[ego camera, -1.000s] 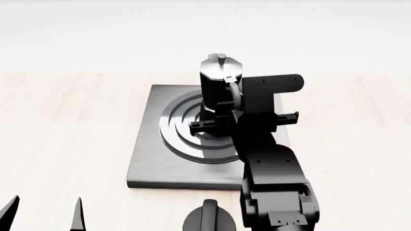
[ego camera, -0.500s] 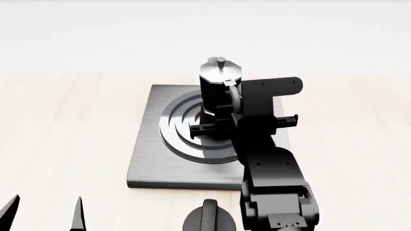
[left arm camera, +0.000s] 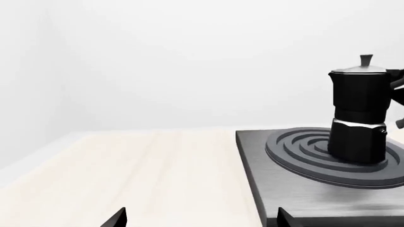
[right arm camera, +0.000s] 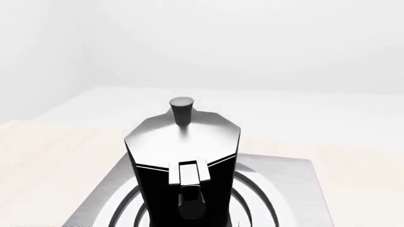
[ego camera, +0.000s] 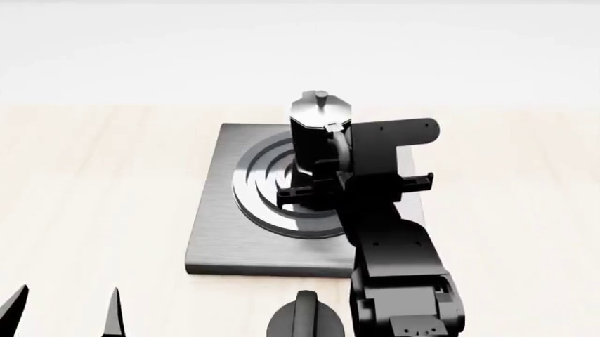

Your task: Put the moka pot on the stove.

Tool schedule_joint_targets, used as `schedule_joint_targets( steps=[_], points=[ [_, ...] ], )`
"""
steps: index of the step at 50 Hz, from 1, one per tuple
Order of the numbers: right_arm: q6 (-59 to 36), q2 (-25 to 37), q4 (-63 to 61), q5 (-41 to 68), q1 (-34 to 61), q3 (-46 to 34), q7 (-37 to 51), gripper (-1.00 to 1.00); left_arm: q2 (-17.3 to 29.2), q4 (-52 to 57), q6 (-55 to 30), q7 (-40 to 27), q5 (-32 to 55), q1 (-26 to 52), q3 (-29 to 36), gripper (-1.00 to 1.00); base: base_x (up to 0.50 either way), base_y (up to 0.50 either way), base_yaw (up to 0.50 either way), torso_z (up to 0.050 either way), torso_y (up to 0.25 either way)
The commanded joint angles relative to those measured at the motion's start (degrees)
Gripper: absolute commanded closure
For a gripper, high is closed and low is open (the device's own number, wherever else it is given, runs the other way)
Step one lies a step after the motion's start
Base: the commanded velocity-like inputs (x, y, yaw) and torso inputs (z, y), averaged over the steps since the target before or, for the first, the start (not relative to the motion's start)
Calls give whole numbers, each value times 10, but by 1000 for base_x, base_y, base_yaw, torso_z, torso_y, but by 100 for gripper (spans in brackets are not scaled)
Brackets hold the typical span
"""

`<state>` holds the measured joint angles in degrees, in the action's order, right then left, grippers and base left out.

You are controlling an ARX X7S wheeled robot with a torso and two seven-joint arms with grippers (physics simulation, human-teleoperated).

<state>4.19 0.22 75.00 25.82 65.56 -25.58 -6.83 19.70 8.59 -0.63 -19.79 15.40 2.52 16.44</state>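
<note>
Moka pot [ego camera: 319, 137] upright on the ring burner [ego camera: 272, 189] at the middle of the stove [ego camera: 220, 239], base in contact with the rings in the left wrist view [left arm camera: 358, 116]. Silver lid [right arm camera: 183, 135] closed, knob [right arm camera: 181, 109] on top, handle [ego camera: 343, 151] toward the near right side. Stove flat on the pale wooden table [ego camera: 94, 196], roughly central, its far edge toward the table's far edge.

Right gripper [ego camera: 328, 184] low at the pot's near right side, around the handle area; cannot tell from any view whether clamped on the handle or apart, fingertips hidden behind arm and pot body. Right arm [ego camera: 394, 260] across the stove's near right corner.

Left gripper [ego camera: 66, 312] near the table's near left edge, well apart from the stove; two fingertips [left arm camera: 117, 218] spread apart, nothing between them.

Black round knob [ego camera: 305, 319] just off the stove's near edge.
</note>
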Motion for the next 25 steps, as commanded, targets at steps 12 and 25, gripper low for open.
schedule_joint_targets(
  steps=[12, 25],
  points=[
    [3, -2, 0, -9, 5, 13, -4, 100, -1, 6, 12, 7, 11, 2, -2, -100, 0, 0, 0, 1, 1],
    [2, -2, 0, 5, 0, 5, -2, 100, 6, 17, 9, 4, 17, -3, -6, -100, 0, 0, 0, 0, 1]
  ],
)
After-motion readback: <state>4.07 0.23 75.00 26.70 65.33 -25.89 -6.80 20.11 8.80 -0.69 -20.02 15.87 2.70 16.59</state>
